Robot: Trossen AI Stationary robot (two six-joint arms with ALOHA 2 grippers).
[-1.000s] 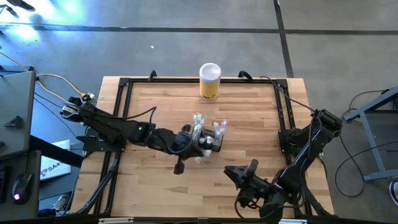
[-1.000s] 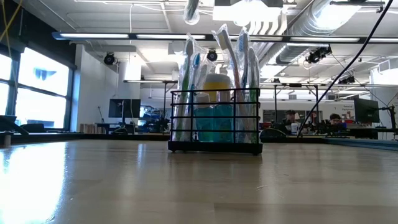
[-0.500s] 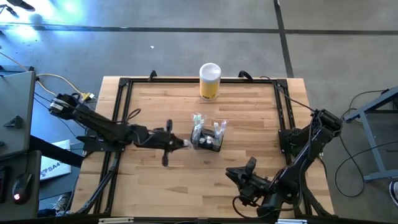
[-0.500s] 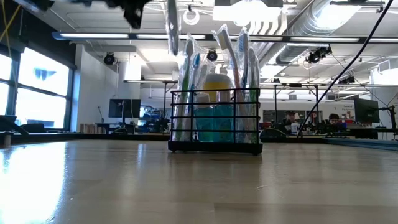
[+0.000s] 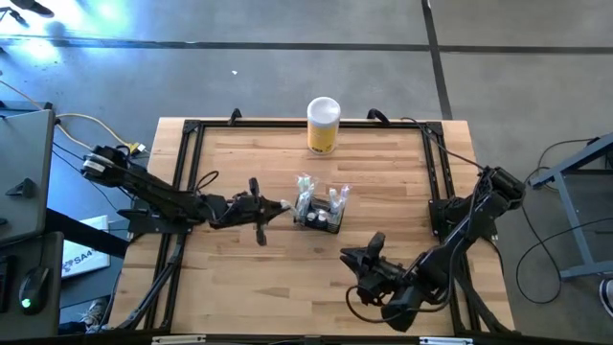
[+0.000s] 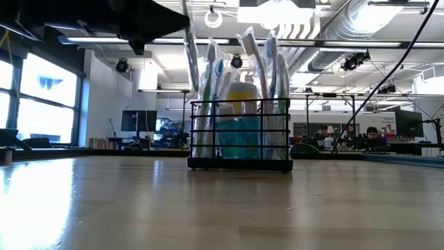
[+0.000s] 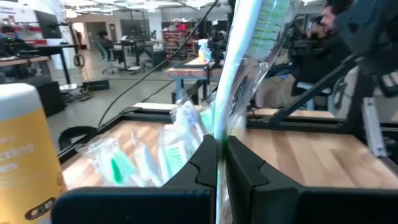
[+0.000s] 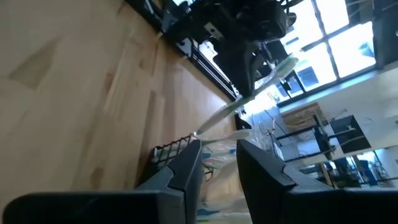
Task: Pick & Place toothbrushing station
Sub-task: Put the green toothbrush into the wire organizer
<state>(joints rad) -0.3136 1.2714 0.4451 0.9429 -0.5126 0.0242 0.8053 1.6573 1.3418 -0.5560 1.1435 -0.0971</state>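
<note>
Caddy (image 5: 319,212) sits mid-counter (image 5: 287,278), packed with wrapped toothbrushes. Left end effector (image 5: 284,205) — just beside the caddy's left side — is clamped on a wrapped toothbrush (image 7: 245,59). Right end effector (image 5: 347,256) hovers near the caddy's front-right, fingers narrowly parted, empty.

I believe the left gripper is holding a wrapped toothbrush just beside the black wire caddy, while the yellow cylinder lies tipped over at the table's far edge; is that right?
Not quite: the yellow cylinder stands upright, as the high view shows. The rest holds: the left gripper holds a wrapped toothbrush beside the black wire caddy.
</note>
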